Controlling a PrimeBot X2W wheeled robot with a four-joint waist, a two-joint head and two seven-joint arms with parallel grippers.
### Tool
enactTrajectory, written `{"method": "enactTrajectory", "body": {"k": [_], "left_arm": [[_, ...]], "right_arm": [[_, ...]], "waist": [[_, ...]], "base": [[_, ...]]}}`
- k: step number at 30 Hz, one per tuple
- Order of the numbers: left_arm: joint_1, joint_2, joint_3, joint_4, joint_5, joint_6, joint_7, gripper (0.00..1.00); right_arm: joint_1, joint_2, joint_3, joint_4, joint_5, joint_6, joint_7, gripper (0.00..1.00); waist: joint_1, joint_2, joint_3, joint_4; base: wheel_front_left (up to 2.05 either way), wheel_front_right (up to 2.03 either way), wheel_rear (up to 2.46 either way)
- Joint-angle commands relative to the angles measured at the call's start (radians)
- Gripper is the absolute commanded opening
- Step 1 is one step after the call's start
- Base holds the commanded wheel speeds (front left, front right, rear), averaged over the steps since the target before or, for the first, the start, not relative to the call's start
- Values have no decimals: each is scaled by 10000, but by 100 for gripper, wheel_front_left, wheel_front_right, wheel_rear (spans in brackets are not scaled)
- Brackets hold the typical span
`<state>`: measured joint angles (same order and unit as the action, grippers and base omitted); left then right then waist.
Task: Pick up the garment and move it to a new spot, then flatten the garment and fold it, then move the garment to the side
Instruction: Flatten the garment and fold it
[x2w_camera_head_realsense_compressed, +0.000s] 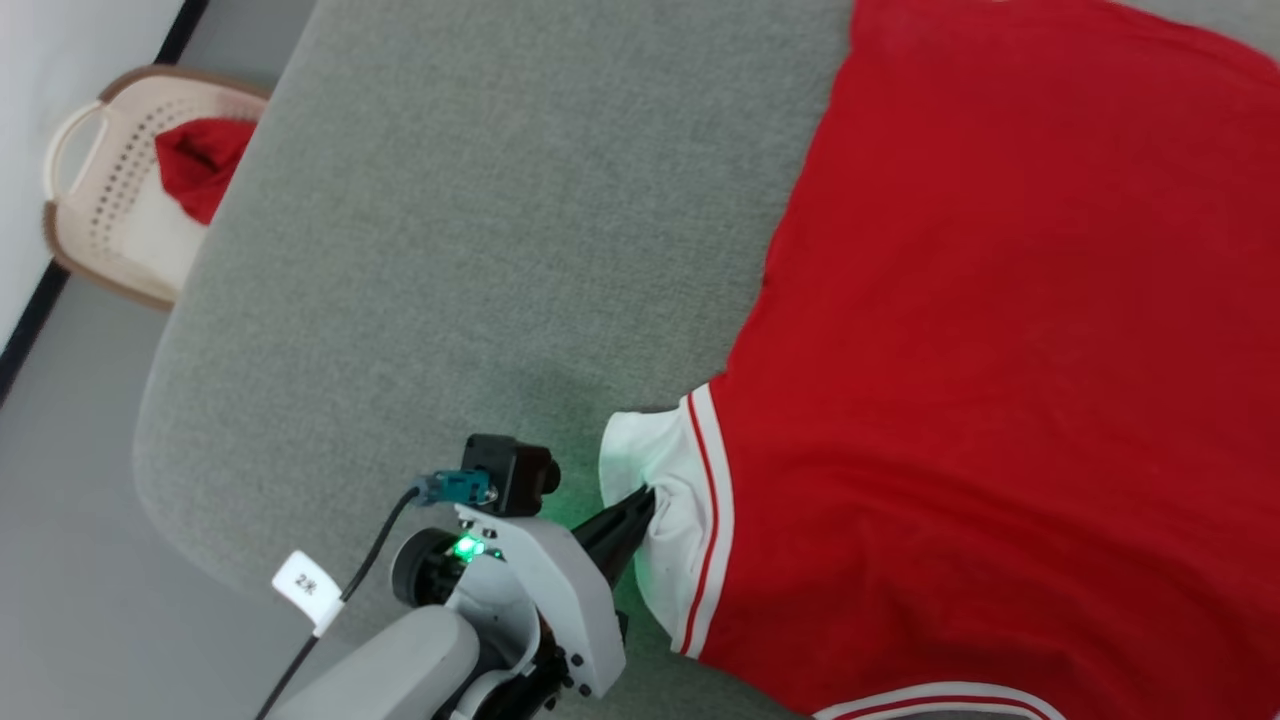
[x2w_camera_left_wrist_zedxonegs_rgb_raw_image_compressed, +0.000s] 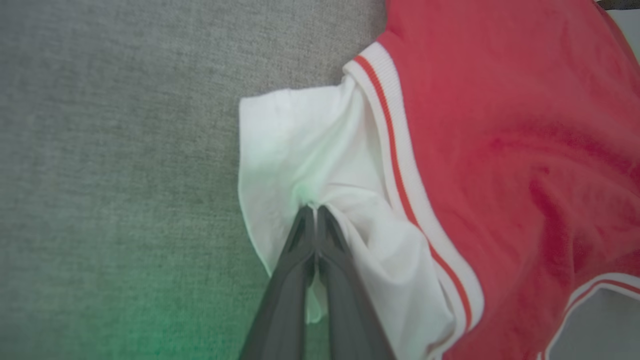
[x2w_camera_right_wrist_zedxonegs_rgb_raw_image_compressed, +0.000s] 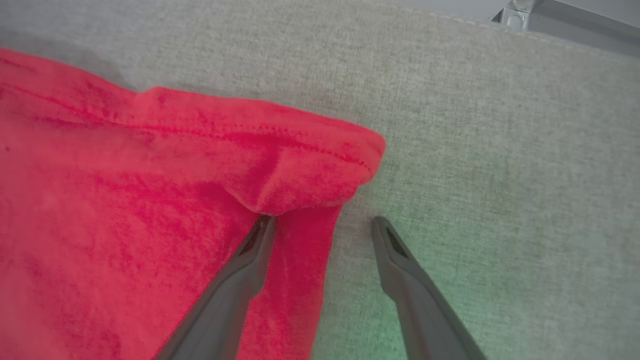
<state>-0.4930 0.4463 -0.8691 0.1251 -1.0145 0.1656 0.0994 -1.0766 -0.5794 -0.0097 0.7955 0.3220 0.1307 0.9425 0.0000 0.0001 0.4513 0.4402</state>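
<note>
The left gripper pinches the garment's crumpled white sleeve, fingers together. The right gripper gapes wide around its stitched red corner.

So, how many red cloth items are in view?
2. The garment lies spread on the grey cushion; a red cloth sits in the basket, upper left in the head view. The basket may hide more.

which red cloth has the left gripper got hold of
The jersey spread on the grey pad, pinched at its white sleeve by the left gripper; the other red cloth sits in the basket, untouched.
</note>
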Motion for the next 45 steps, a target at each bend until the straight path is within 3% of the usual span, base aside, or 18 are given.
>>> {"method": "enactTrajectory", "body": {"k": [1, 5, 6, 7, 8, 19, 24, 35, 41, 45], "left_arm": [[-80, -101, -106, 215, 44, -48, 53, 0], [-216, -288, -152, 509, 47, -183, -13, 0], [-251, -314, -151, 578, 34, -209, -26, 0], [-269, -333, -140, 641, 16, -219, -28, 0], [-277, -354, -137, 703, 4, -230, -47, 0], [-183, -285, 42, 1199, -163, -254, -212, 0], [-16, -69, 159, 1307, -234, -170, -258, 0], [546, 586, 390, 1125, -469, 94, -224, 0], [833, 905, 511, 748, -583, 304, -204, 0], [1000, 1095, 560, 521, -625, 457, -155, 0]], "right_arm": [[-90, 161, -87, 206, -125, 0, 36, 100], [78, 408, -236, 733, -582, 3, 78, 100], [109, 498, -248, 832, -616, 4, 147, 88], [79, 583, -270, 926, -641, 9, 214, 23], [77, 626, -247, 1000, -700, 11, 297, 0], [-374, 606, -208, 727, -829, 1, 112, 0], [-135, 726, 358, 114, -123, 3, 57, 0], [2305, -32, 1797, -3246, 2734, 1, 162, 0], [4117, -404, 1443, -5351, 3654, 1, 512, 0], [5590, -278, 718, -6540, 3914, 1, 727, 0]], "waist": [[0, -1, 393, 359], [0, -1, 510, 439], [0, -1, 520, 442], [0, -1, 533, 429], [0, -1, 535, 416], [0, -1, 137, -48], [0, -1, -292, -485], [0, -1, -1413, -1556], [0, -1, -1820, -2049], [0, -1, -2001, -2301]], "base": [[0, 0, 0], [0, 0, 0], [0, 0, 0], [0, 0, 0], [0, 0, 0], [0, 0, 0], [0, 0, 0], [0, 0, 0], [0, 0, 0], [0, 0, 0]]}}
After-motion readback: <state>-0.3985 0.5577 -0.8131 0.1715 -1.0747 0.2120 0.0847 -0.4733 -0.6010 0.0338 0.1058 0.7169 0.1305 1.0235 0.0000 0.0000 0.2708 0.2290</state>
